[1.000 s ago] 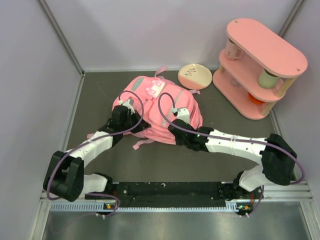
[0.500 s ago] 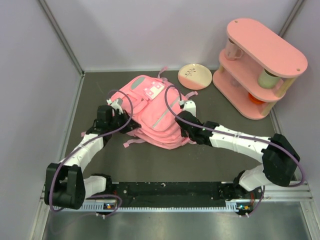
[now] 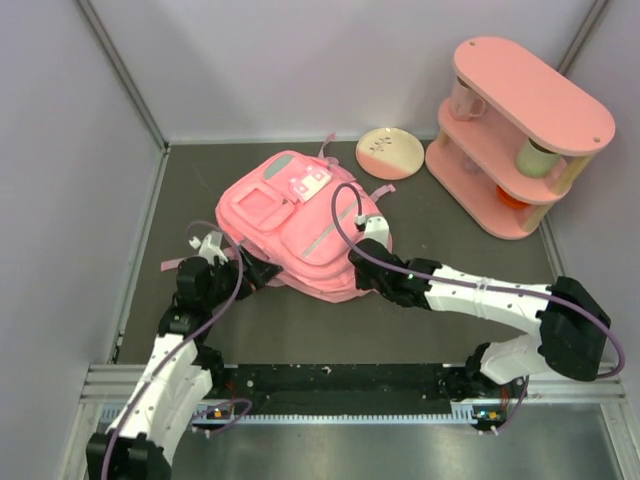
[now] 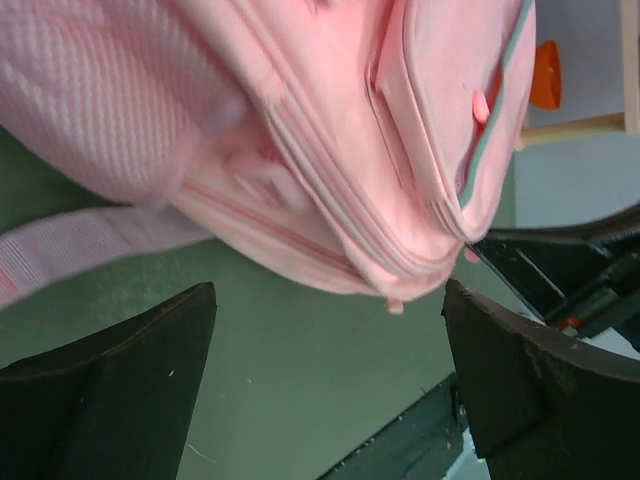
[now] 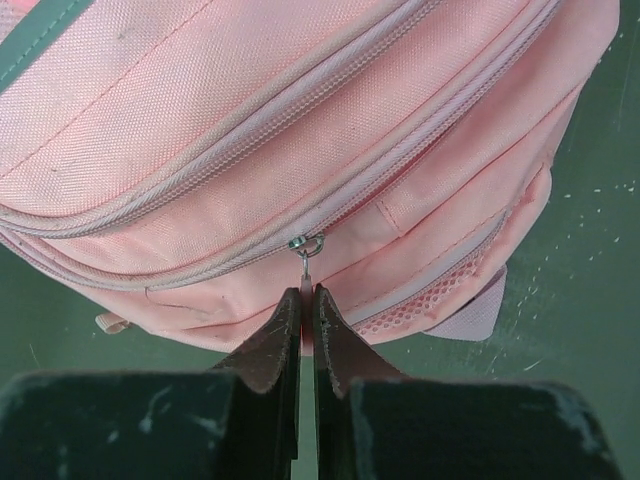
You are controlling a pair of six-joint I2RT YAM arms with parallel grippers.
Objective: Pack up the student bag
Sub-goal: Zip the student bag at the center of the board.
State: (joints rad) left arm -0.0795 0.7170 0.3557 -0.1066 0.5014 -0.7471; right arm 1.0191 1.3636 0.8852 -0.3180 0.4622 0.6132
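The student bag (image 3: pixel 300 225), a soft pink backpack with a white-and-mint patch and a grey stripe, lies flat mid-table. My right gripper (image 3: pixel 362 262) is at its near right edge, shut on the zipper pull (image 5: pixel 305 262) of a long zip on the student bag (image 5: pixel 250 120). My left gripper (image 3: pixel 258 274) sits just off the near left edge, open, with nothing between its fingers. In the left wrist view the left gripper (image 4: pixel 328 300) stands wide over bare table below the student bag (image 4: pixel 330 150). A pink strap (image 4: pixel 90 250) trails to the left.
A pink two-tier shelf (image 3: pixel 520 130) holding a cup, a roll and an orange item stands at the back right. A round plate (image 3: pixel 390 153) lies beside it. Grey walls close in on the left and at the back. A strap end (image 3: pixel 172 265) lies near the left arm.
My left gripper has let go of the bag, opened and pulled back toward the near left. The bag has settled flatter and shifted slightly left. The right gripper stays shut on the zipper pull.
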